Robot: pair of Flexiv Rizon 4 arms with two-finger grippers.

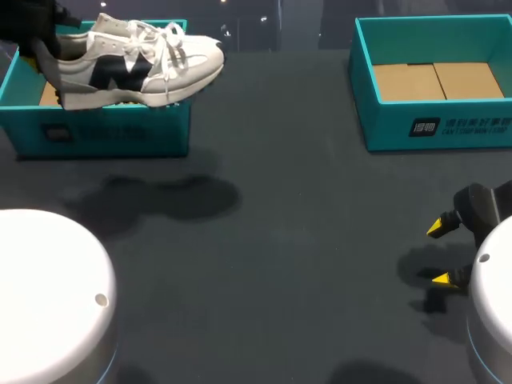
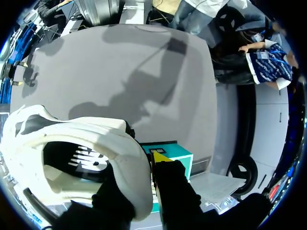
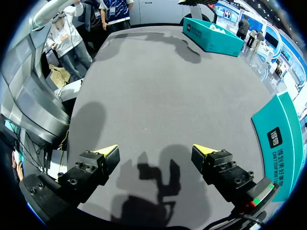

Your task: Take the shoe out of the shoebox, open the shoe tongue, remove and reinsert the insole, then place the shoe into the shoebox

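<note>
- Head view: the left gripper (image 1: 38, 50) holds the sneaker (image 1: 136, 60) by its heel end, over the teal shoebox (image 1: 104, 128) at the far left of the table (image 1: 280, 240), the toe reaching past the box's right wall.
- Left wrist view: the heel collar is pinched between the fingers, a yellow-tipped finger (image 2: 161, 158) pressed on its outside and the other inside the shoe opening.
- The sneaker is white and pale grey with a dark side logo, white laces and a dark lining.
- The right gripper (image 1: 440, 252) hangs low over the near right of the table, fingers spread wide and holding nothing, well apart from the sneaker.
- A second teal box (image 1: 436, 128) sits far right, brown cardboard inside.
</note>
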